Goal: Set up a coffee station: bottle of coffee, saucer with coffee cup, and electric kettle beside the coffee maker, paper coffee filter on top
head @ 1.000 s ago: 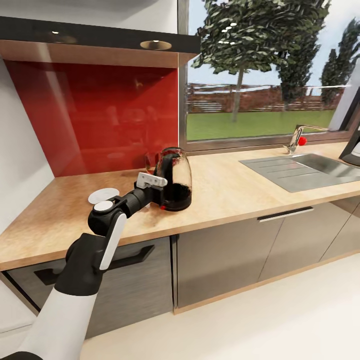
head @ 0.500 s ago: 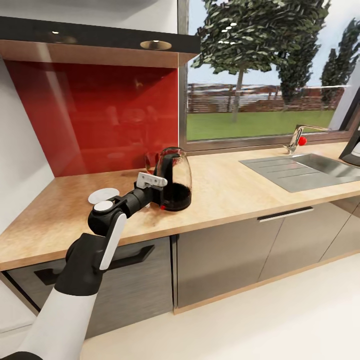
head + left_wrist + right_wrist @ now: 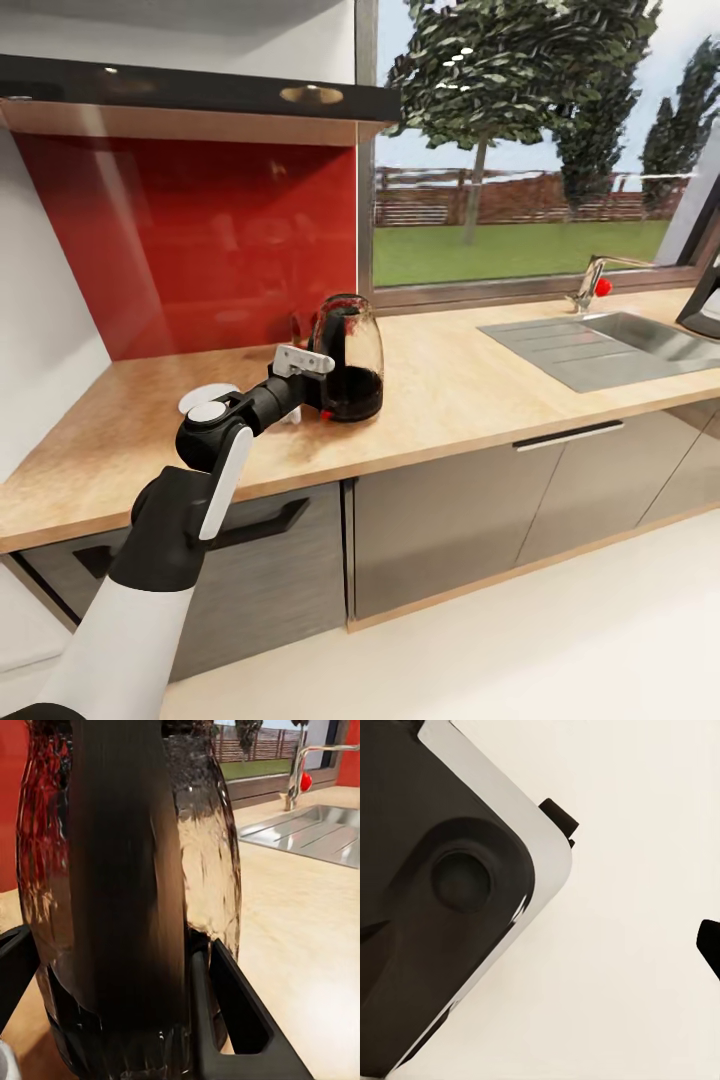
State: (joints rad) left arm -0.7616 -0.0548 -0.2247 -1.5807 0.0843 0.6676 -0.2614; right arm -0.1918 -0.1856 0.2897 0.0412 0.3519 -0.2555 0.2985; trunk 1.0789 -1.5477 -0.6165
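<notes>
The electric kettle (image 3: 350, 360) is a clear glass jug with a black base and black handle, standing low over the wooden countertop (image 3: 450, 390). My left gripper (image 3: 318, 372) is shut on its handle (image 3: 124, 907), with a black finger (image 3: 232, 1012) on either side. A white saucer (image 3: 203, 398) lies on the counter, partly hidden behind my left forearm. A small reddish thing (image 3: 300, 325) shows behind the kettle. At the far right edge stands a black appliance (image 3: 705, 295), cut off by the frame. One fingertip (image 3: 709, 945) of the right gripper shows over the pale floor.
A steel sink (image 3: 620, 340) with a tap (image 3: 592, 278) is set into the counter at the right. A red splashback (image 3: 200, 240) and a dark hood (image 3: 200, 90) stand behind the kettle. Grey cabinet fronts (image 3: 450, 520) run below the counter. The robot's dark base (image 3: 442, 900) shows in the right wrist view.
The whole picture has slid down a little, so the camera has moved. The left gripper still holds the kettle at the same spot in view.
</notes>
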